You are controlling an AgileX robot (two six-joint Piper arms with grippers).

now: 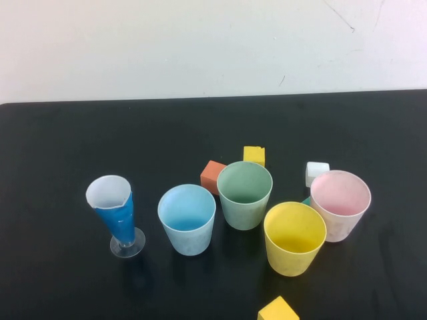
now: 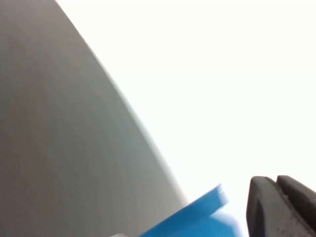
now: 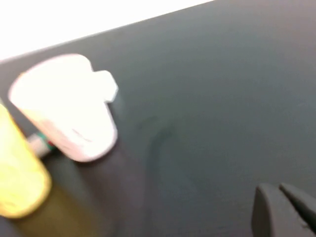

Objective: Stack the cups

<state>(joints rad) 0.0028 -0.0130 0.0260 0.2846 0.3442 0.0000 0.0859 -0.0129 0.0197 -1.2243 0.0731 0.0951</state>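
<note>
Four cups stand upright and apart on the black table (image 1: 60, 147) in the high view: light blue cup (image 1: 187, 219), green cup (image 1: 245, 195), yellow cup (image 1: 294, 237), pink cup (image 1: 340, 204). Neither arm shows in that view. My right gripper (image 3: 277, 188) is shut with nothing in it, low over bare table, well off to the side of the pink cup (image 3: 69, 108) and yellow cup (image 3: 19, 173). In the left wrist view my left gripper (image 2: 275, 181) is shut and holds nothing. Beside it is a blurred blue edge (image 2: 197, 215) that I cannot identify.
A blue-and-white cone cup (image 1: 115, 213) on a clear stem stands left of the light blue cup. An orange block (image 1: 212, 176), a yellow block (image 1: 254, 155) and a white block (image 1: 316, 172) lie behind the cups. Another yellow block (image 1: 278, 310) sits at the front edge.
</note>
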